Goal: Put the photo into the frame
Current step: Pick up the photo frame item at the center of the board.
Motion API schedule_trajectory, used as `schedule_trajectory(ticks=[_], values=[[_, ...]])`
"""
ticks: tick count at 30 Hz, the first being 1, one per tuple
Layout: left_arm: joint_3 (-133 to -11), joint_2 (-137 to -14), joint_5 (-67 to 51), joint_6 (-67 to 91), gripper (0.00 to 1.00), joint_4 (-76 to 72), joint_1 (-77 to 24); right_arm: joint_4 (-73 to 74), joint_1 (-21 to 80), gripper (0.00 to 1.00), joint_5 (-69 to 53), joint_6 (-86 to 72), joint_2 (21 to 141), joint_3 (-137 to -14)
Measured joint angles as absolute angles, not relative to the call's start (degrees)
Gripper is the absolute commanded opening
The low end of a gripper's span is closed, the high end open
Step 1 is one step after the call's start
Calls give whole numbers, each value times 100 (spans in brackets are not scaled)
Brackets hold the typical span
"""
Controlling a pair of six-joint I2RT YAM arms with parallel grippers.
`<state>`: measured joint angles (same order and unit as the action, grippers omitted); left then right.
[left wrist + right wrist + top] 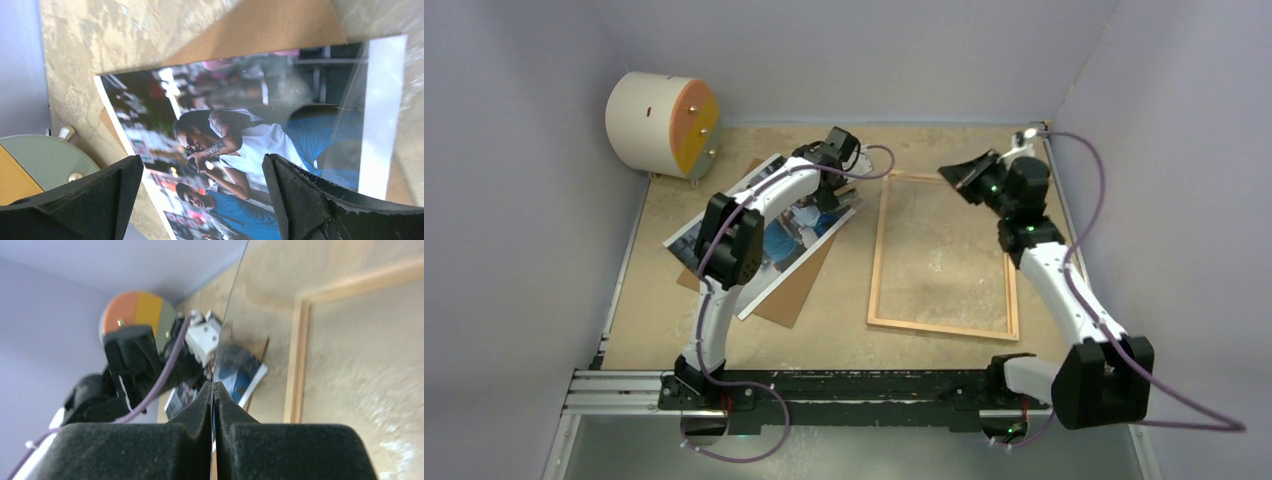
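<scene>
The photo (784, 245) lies face up on the left of the table, on a brown backing sheet (796, 292). My left gripper (839, 200) hangs just above the photo's far end, open; in the left wrist view the photo (250, 140) fills the gap between the black fingers (300, 195) of the left gripper (202, 165). The light-wood frame (876, 270) lies flat to the right. My right gripper (952, 172) is high above the frame's far edge. In the right wrist view the right gripper (215, 387) is shut on the edge of a thin clear pane (231, 315) that runs up and away from it.
A white cylinder (659, 125) with an orange and yellow face stands in the far left corner. Grey walls close in the table at the back and on both sides. A black rail (824, 390) at the near edge carries both arm bases. The right arm's purple cable (1094, 170) loops along the right wall.
</scene>
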<state>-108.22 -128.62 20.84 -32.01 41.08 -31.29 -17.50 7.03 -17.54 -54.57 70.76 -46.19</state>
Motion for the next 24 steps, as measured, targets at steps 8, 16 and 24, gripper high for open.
schedule_trajectory(ticks=[8, 16, 24], values=[[-11113, -12497, 1157, -2231, 96, 4434, -3183, 731, -392, 0, -993, -4534, 6355, -6278], [-11076, -12490, 51, -1535, 95, 4383, -3776, 2261, -366, 0, -495, -4158, 6460, -6401], [-11074, -12606, -279, -1323, 93, 3806, -4418, 2659, -366, 0, -274, -3977, 6442, -6580]])
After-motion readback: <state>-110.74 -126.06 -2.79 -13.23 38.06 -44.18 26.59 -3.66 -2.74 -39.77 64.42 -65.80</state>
